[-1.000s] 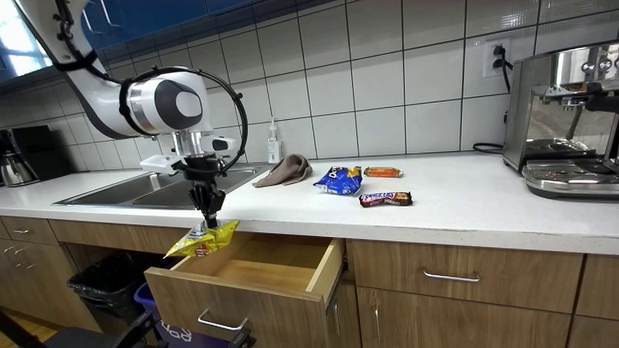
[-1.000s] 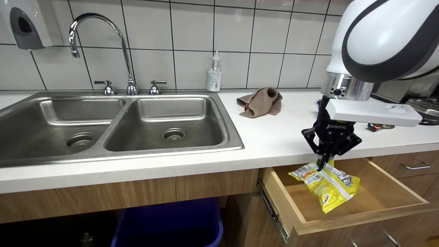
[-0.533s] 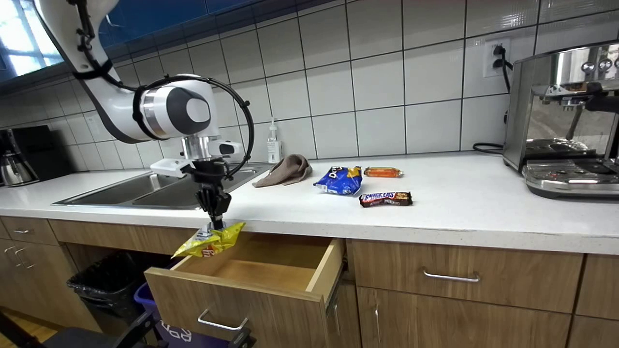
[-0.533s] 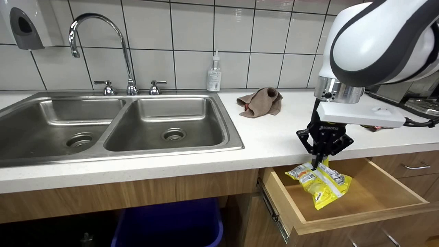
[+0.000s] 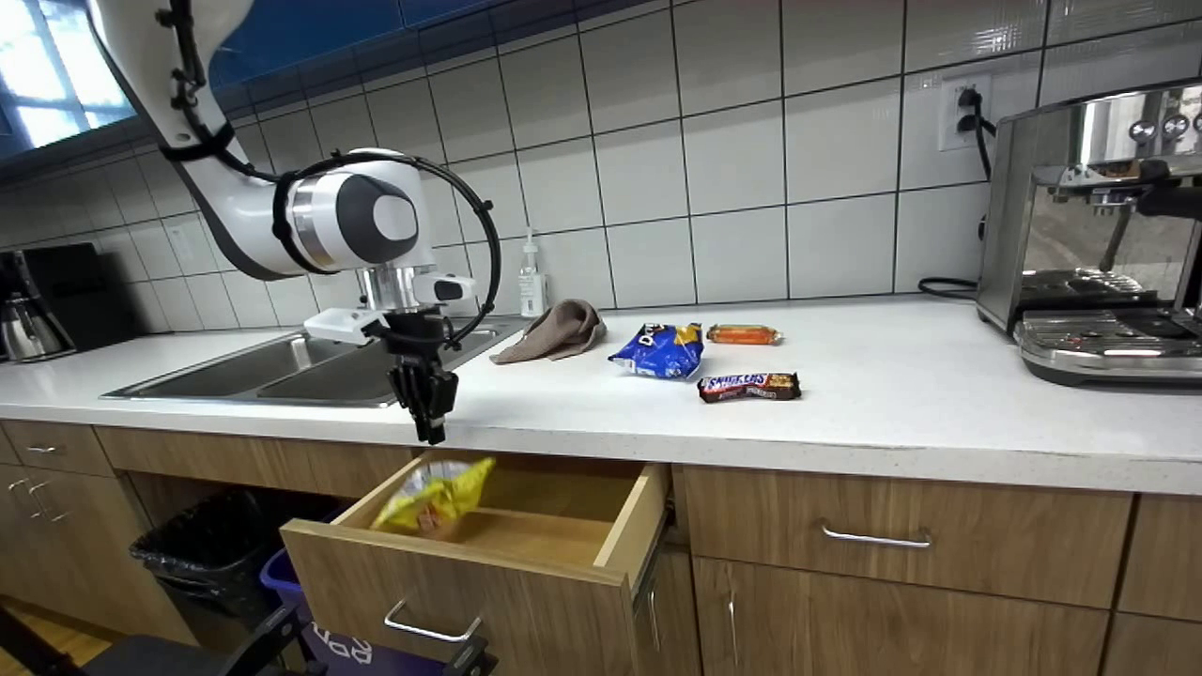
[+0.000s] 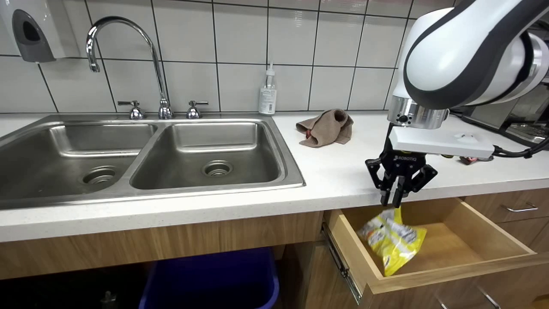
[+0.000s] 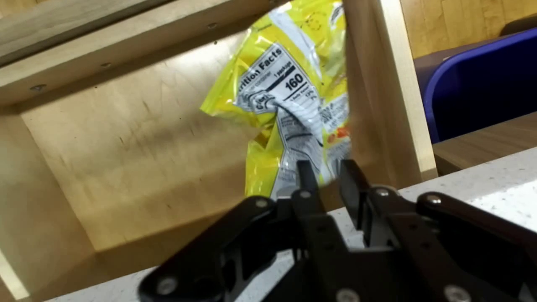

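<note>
plainly, my pincer point(image 6: 390, 204) stands spread a little, with a clear gap between its two black fingertips point(image 7: 307, 174), and it points down over the pulled-out drawer point(image 6: 450, 251). just beneath the tips, free of them, is the yellow snack bag point(image 7: 293, 92), its back with the nutrition panel turned up toward my wrist. it is inside the drawer's walls, tilted and creased, close to the side wall nearer the blue bin point(image 6: 210, 270); it looks blurred in both exterior views, and i cannot tell whether it touches the drawer's floor. on the white counter point(image 5: 873, 376) above lie a blue snack bag point(image 5: 659, 351), an orange-wrapped snack point(image 5: 743, 334) and a snickers bar point(image 5: 749, 387). beside the sink point(image 6: 291, 174) sits a crumpled brown cloth point(image 6: 327, 128), with a pump bottle point(image 6: 268, 96) near it by the tiled wall point(image 6: 240, 86). a silver coffee machine point(image 5: 1089, 244) stands well apart, farther along the counter.
</note>
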`<state>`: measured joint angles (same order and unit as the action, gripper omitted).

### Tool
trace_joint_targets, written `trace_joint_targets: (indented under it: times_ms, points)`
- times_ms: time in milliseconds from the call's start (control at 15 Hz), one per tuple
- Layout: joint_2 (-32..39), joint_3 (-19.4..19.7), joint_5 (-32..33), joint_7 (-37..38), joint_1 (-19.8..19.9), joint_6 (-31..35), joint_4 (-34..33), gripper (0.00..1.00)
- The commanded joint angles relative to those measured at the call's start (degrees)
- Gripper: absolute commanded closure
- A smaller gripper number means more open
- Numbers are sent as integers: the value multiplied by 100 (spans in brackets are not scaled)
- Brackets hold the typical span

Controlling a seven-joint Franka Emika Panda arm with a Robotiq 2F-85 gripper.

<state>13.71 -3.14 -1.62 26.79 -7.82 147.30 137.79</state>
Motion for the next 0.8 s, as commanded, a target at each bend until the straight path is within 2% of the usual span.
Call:
trace_joint_targets:
  times_ms: [0,333,400,733]
  points:
    - [-35,124,53,151,-76,-65,-98,45]
    - [-340,181,-35,5,11,-242,1,6]
    - [-406,202,-24,-14,25,-273,25,1]
    - [-727,288,-16,-100,143,-463,56,0]
